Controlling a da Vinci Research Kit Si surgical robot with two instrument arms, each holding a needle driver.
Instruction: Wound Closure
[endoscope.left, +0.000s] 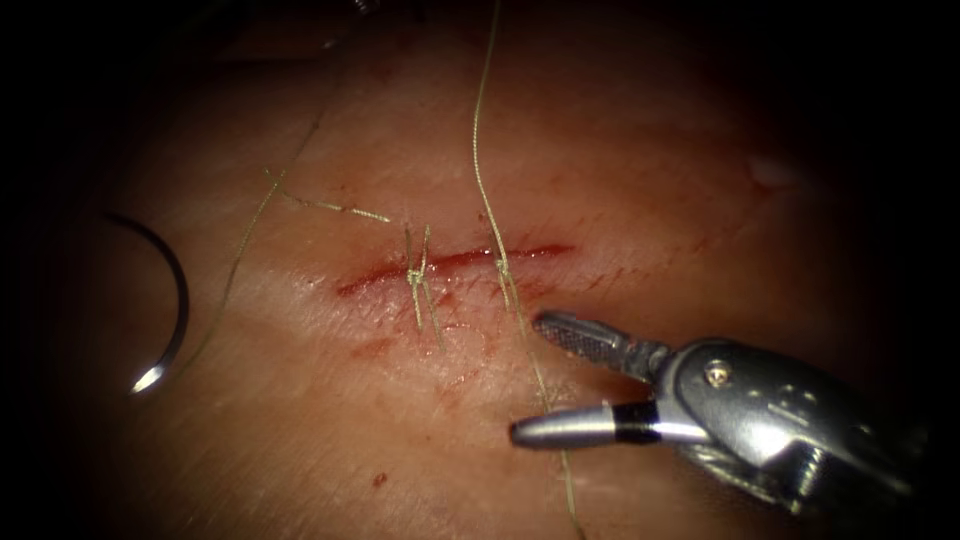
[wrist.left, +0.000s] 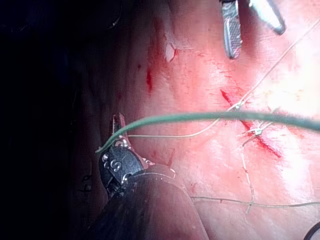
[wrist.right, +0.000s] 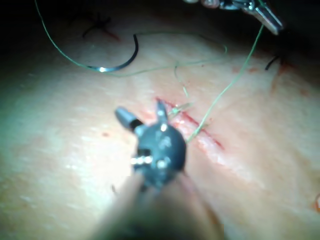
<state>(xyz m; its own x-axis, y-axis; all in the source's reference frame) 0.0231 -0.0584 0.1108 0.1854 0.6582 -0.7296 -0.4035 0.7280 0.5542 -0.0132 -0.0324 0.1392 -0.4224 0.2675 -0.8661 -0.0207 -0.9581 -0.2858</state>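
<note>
At the far left of the endoscope view, the needle (endoscope.left: 172, 310) is seen lying loose on the tissue (endoscope.left: 620, 140), well apart from the cut and held by neither tool. Its arc is stood roughly top to bottom, bulging toward the right, with one end at the upper left and the bright lower end pointed down and to the left. A strand of thread (endoscope.left: 235, 270) is laid beside it, running up toward the middle of the frame.

In the centre, the cut (endoscope.left: 455, 262) is stretched as a long red line from lower left to upper right, with red fluid (endoscope.left: 372, 348) smeared just below it. A knotted stitch (endoscope.left: 418, 275) is tied across it, its cut ends spread above and below. Just to the right, a second stitch (endoscope.left: 503, 268) is set across the cut, and its long thread is carried up to the top edge and down to the bottom edge.

At the lower right, the right tool (endoscope.left: 530, 378) is held with its jaws spread wide and empty, one on either side of the long thread.

In the left wrist view, the left tool (wrist.left: 119, 131) is seen pinching the thread.

In the right wrist view, the needle (wrist.right: 117, 62) is seen flat on the tissue, beyond the spread right tool (wrist.right: 140, 112).
</note>
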